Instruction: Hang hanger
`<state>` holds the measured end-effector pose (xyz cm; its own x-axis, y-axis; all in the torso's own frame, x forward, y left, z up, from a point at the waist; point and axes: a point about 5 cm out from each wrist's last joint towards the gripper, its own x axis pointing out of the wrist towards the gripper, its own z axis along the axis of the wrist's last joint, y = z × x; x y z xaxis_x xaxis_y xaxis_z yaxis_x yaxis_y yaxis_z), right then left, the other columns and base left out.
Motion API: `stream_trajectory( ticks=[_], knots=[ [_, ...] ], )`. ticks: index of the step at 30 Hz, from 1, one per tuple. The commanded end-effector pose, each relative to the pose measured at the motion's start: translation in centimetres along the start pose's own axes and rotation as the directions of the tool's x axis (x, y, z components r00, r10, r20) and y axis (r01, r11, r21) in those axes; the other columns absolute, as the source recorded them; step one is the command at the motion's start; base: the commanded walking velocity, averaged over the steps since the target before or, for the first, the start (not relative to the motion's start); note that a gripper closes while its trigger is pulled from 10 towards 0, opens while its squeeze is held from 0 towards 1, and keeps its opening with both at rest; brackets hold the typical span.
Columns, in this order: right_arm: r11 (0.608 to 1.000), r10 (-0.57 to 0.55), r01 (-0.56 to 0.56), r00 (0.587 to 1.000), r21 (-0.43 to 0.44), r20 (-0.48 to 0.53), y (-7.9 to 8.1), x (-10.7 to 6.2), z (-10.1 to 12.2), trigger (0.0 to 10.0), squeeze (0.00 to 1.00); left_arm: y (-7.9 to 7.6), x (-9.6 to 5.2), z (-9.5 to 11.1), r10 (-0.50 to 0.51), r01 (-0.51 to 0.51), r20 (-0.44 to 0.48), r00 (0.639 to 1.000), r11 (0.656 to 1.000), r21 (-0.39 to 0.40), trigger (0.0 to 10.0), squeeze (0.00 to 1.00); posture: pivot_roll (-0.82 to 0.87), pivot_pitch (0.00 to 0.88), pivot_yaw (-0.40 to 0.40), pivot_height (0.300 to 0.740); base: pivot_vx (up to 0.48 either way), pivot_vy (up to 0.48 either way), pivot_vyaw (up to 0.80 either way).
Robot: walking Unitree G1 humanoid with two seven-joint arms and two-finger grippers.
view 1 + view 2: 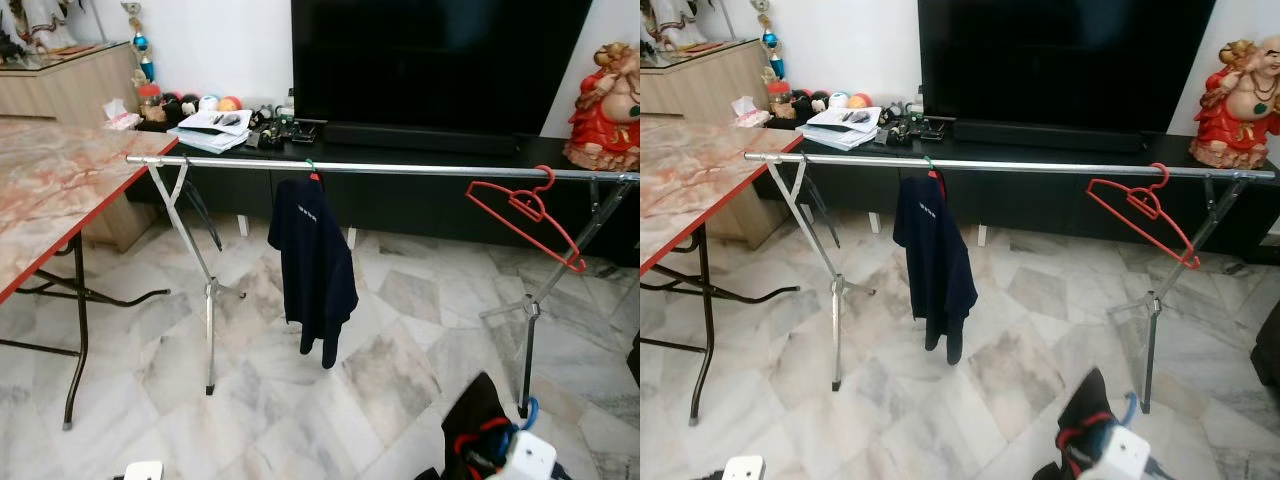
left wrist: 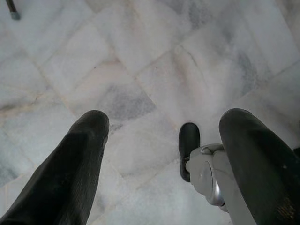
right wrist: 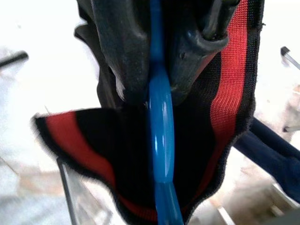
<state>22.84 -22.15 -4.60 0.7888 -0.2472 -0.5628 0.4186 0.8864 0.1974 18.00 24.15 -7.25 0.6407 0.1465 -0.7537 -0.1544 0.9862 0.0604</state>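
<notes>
The right gripper [image 3: 157, 70] pinched a blue hanger [image 3: 161, 154] draped with a black-and-red garment [image 3: 225, 108] between its fingers, low before the rail [image 1: 400, 170], while the left gripper [image 2: 159, 154] hung spread over the floor.

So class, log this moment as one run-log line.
right gripper: shut on blue hanger with garment | left gripper: open, idle | rail: not reached

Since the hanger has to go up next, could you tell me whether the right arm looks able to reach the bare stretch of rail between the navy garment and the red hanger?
Probably yes: the right gripper, shut on the blue hanger, is low, and nothing stands between it and the rail between the navy garment and red hanger.
</notes>
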Motion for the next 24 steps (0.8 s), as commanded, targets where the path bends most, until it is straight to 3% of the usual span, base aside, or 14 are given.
stream_trajectory(
  ticks=[1, 13, 24],
  knots=[
    [1.0, 0.005, -0.005, 0.999, -0.013, 0.045, 0.2, 0.2, 0.8, 10.0, 0.0, 0.1, 0.0, 0.0, 0.009, -0.009, -0.014, 1.0, 1.0, -0.006, 10.0, 0.0, 0.02, 0.0, -0.015, 0.74, 0.0, 0.0, 0.0],
    [0.999, 0.012, -0.008, 0.996, -0.048, 0.084, 0.3, 0.2, 1.4, 10.0, 0.0, -0.6, 0.1, -0.3, -0.007, 0.007, -0.048, 0.999, 1.0, -0.005, 10.0, 0.0, 0.01, 0.0, -0.04, 0.74, 0.0, 0.428, 0.0],
    [0.998, 0.017, -0.011, 0.996, -0.068, 0.082, 0.2, 0.2, 1.5, 10.0, 0.0, -0.1, -0.2, -1.1, 0.016, -0.016, -0.052, 0.999, 1.0, -0.005, 10.0, 0.0, 0.02, 0.0, -0.026, 0.74, 0.0, 0.373, 0.0]
  ],
)
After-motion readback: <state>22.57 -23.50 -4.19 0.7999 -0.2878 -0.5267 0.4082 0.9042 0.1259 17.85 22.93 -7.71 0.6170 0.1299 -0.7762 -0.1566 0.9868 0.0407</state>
